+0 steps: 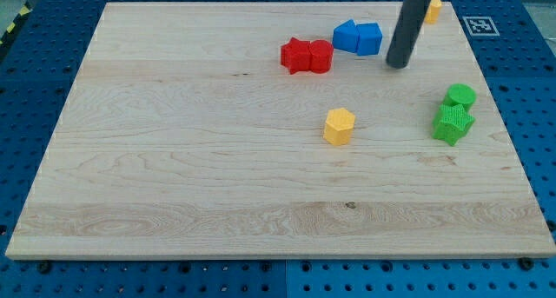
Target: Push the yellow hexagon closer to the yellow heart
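Note:
The yellow hexagon [339, 126] sits on the wooden board right of centre. The yellow heart [432, 9] lies at the view's top right, partly hidden behind the rod. My tip [398, 65] rests on the board up and to the right of the hexagon, well apart from it, and below and left of the heart. The tip is just right of the blue blocks.
Two red blocks [306, 56] touch each other above the hexagon. Two blue blocks [358, 38] touch to their right. A green round block [460, 96] and a green star-like block [453, 123] sit near the board's right edge [504, 133].

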`<state>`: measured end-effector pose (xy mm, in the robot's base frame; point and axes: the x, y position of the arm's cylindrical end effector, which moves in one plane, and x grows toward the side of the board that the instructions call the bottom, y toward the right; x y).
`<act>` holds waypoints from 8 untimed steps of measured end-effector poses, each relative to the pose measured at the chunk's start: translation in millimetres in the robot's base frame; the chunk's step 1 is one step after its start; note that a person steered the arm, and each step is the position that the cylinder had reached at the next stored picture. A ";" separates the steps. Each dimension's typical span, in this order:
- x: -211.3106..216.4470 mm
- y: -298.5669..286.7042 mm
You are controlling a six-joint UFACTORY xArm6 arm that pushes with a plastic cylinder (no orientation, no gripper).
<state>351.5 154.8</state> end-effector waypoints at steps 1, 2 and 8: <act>11.9 -59.4; 38.6 -126.2; 162.8 -85.7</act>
<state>514.3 69.1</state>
